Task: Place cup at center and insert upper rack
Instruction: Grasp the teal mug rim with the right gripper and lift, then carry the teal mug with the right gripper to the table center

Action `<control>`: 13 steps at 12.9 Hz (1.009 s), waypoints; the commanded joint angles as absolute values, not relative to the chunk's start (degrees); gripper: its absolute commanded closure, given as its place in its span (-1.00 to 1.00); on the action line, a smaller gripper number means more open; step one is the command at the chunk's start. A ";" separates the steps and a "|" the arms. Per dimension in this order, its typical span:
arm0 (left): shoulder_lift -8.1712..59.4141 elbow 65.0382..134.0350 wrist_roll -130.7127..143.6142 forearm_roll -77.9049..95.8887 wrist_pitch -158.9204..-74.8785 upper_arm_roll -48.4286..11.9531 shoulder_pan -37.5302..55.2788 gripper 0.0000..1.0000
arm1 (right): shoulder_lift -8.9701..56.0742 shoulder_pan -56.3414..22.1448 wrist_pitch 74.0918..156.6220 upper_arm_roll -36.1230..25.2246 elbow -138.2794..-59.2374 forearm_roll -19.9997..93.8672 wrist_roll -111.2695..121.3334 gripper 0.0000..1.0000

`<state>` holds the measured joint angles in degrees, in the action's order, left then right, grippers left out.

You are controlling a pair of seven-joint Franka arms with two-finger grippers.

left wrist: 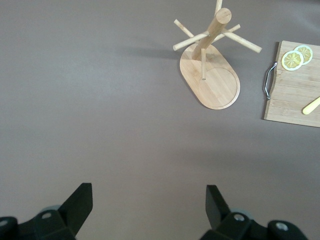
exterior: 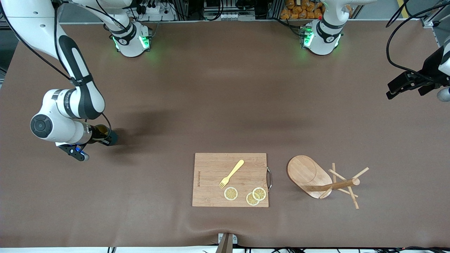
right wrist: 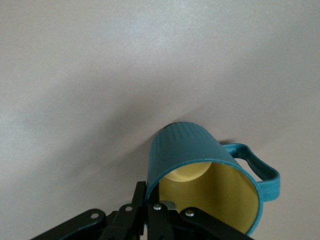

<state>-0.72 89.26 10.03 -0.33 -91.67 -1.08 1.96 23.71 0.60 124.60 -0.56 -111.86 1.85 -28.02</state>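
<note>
The right gripper (right wrist: 150,207) is pinched onto the rim of the cup (right wrist: 200,175), one finger inside the yellow interior and one on the ribbed teal wall, a hold that suits carrying it from its spot near the table's edge at the right arm's end to the centre. The upper rack (exterior: 325,181) stands upright on its base near the front edge of the table (exterior: 211,88), just beside the cutting board (exterior: 211,179) with its fork (exterior: 231,173) and lemon slices (exterior: 251,195), so it needs no righting. The left gripper (left wrist: 149,202) waits with fingers spread over bare table at the left arm's end, apparently reserved for the rack.
</note>
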 commanded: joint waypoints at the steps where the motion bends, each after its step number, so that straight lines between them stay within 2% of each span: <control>1: -2.55 91.05 9.58 -0.26 -92.55 -1.58 1.67 -1.00 | 18.56 -3.15 120.69 0.09 -111.71 0.79 -29.44 1.00; 5: -2.90 90.97 9.40 -0.26 -92.46 -1.58 1.76 -1.00 | 14.17 -10.87 114.44 0.26 -108.02 0.97 -34.87 1.00; 7: -2.81 91.14 9.40 -0.26 -92.46 -1.58 1.93 -1.00 | 12.40 -18.59 112.51 0.35 -107.84 1.23 -46.08 1.00; 10: -2.81 91.05 9.40 -0.26 -92.37 -1.93 2.11 -1.00 | 13.27 -30.63 112.94 0.26 -105.22 4.55 -62.26 1.00; 13: -2.64 91.05 9.40 -0.26 -92.55 -2.20 2.11 -1.00 | 15.28 -39.35 114.43 0.26 -102.32 8.86 -67.32 1.00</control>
<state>-1.11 89.42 10.03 -0.31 -91.71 -1.95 2.23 13.23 -35.58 114.25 1.23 -105.32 6.41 -65.44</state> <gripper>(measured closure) 0.000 0.956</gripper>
